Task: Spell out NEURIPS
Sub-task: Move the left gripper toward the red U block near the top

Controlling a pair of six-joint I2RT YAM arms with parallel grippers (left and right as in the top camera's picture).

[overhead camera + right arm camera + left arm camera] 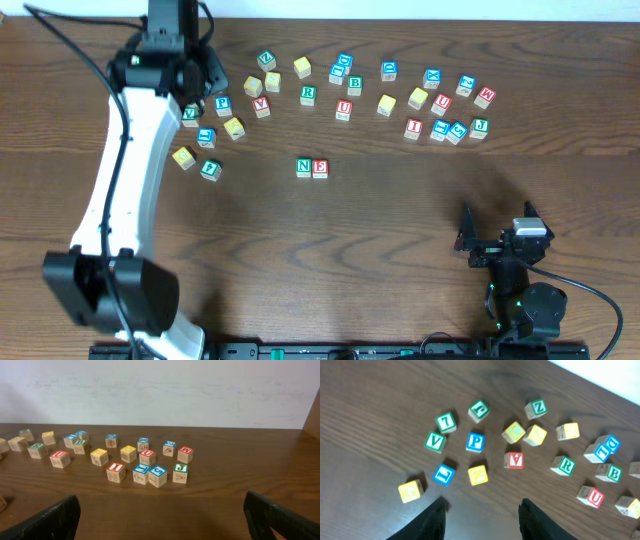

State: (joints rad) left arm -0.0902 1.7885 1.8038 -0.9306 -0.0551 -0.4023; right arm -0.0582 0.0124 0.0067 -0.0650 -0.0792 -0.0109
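Mid-table, a green N cube [304, 167] and a red E cube [320, 168] stand side by side. The other letter cubes lie scattered along the far side: blue P [222, 104] [475, 442], green R [308, 95] [563, 465], red U [344, 109] [591, 496] and red I [413, 127] [116, 471]. My left gripper [200, 78] [482, 515] hovers open over the far-left cluster, nothing between its fingers. At the near right my right gripper [498, 222] [160, 515] stands wide open and empty, facing the right-hand cluster.
Around the P lie a green V [435, 441], a red-lettered cube [513, 460], yellow cubes [478, 475] and a blue one [443, 474]. A second red U [441, 103] and a green J [181, 473] sit in the right cluster. The left arm [125, 180] spans the table's left side.
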